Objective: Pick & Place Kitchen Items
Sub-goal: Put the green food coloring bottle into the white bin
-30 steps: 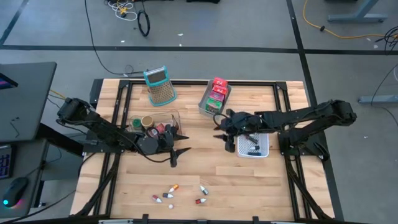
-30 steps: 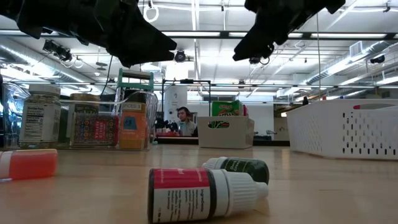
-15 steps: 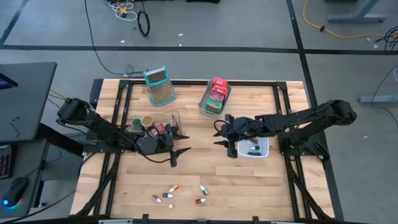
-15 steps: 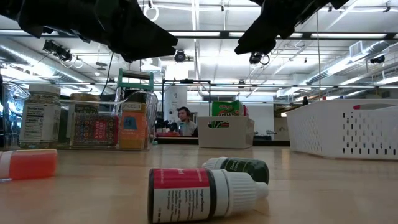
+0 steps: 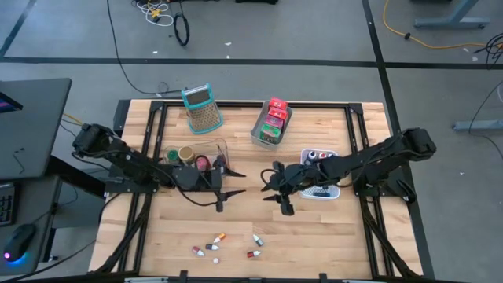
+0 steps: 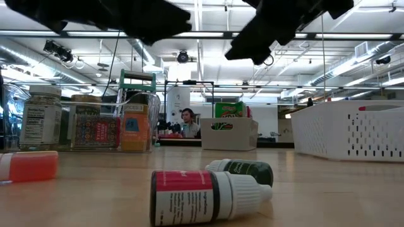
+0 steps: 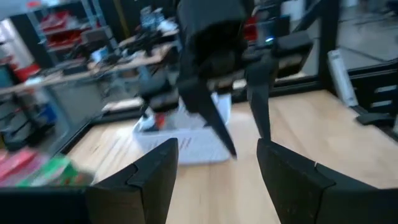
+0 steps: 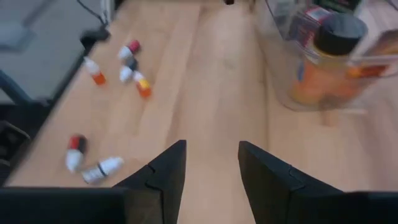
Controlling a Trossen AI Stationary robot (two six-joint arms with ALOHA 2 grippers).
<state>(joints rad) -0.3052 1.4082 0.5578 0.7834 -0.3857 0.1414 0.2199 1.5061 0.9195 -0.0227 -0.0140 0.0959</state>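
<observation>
Several tiny bottles with coloured caps (image 5: pixel 222 244) lie on their sides near the table's front edge, also in the right wrist view (image 8: pixel 127 67) and close up in the low view (image 6: pixel 208 196). Jars stand in a clear bin (image 5: pixel 196 156) at the left. Red and green packets fill a grey tray (image 5: pixel 271 123) at the far middle. My left gripper (image 5: pixel 229 191) hangs open over the table's middle, just right of the bin. My right gripper (image 5: pixel 266 187) faces it, open, left of a white basket (image 5: pixel 321 187). Neither holds anything.
A teal-handled metal grater (image 5: pixel 203 108) lies at the far left. The white basket holds a few small items at its far end (image 5: pixel 317 156). Bare wood lies between the two grippers and the bottles at the front. A person sits in the room beyond (image 6: pixel 186 120).
My right gripper has moved from over the white basket toward the table's left and near edge, sinking and tipping down a little, and now faces the left gripper. My left gripper has risen slightly and rolled about its axis. Both stay open.
</observation>
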